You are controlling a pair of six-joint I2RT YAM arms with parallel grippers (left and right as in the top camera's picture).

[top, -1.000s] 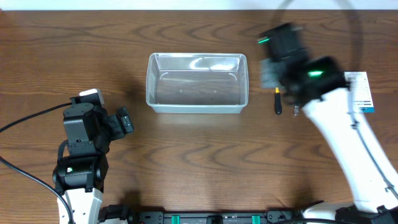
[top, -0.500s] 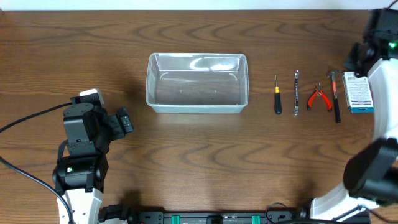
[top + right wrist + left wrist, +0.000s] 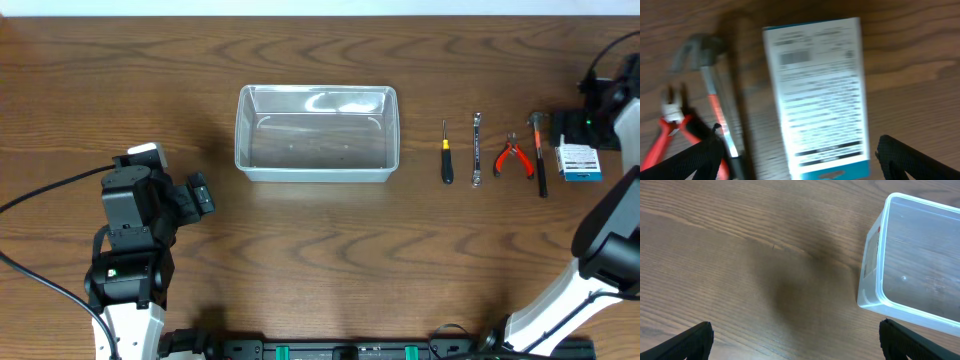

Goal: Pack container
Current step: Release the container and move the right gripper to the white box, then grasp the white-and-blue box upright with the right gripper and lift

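Observation:
The clear container (image 3: pixel 317 176) stands empty at the table's middle; its near corner (image 3: pixel 871 282) shows at the right of the left wrist view. My left gripper (image 3: pixel 200 195) rests open to its lower left, above bare wood (image 3: pixel 796 345). At the far right, my right gripper (image 3: pixel 583 125) hovers open over the top end of a white-and-blue box (image 3: pixel 579 162). In the blurred right wrist view the box (image 3: pixel 815 90) lies below and between the spread fingers (image 3: pixel 910 155). Nothing is held by either gripper (image 3: pixel 800 165).
A row of tools lies right of the container: a small screwdriver (image 3: pixel 447 160), a metal wrench (image 3: pixel 477 150), red pliers (image 3: pixel 513 157) and a hammer (image 3: pixel 540 150). The hammer (image 3: pixel 710 90) and pliers (image 3: pixel 670 130) sit just left of the box.
My right arm has swung from beside the container's right end out to the far right, over the box, and its jaws have opened. The left arm has not moved.

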